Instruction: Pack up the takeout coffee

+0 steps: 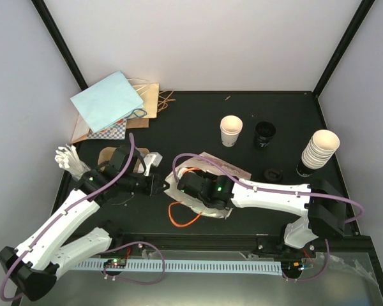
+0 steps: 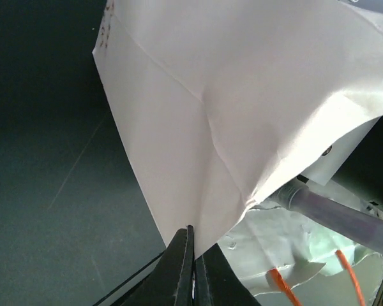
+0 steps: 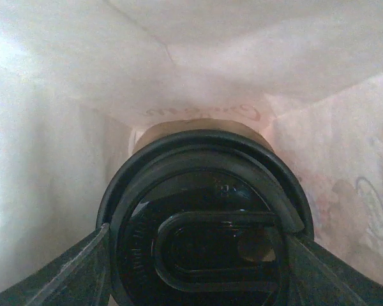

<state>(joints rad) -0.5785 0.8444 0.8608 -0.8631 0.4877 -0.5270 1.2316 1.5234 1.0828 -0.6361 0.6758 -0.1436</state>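
Observation:
The cream paper bag lies on its side in the middle of the table, mouth toward my right arm. My left gripper is shut on the bag's edge and holds it up. My right gripper is inside the bag, shut on a takeout coffee. Its black lid fills the right wrist view, with one finger against each side. From above, my right gripper and the cup are hidden in the bag; only the right wrist shows.
An open lidless cup, a black cup, a loose lid and a stack of cups stand at back right. Blue and brown bags lie back left. The orange handles trail toward the front.

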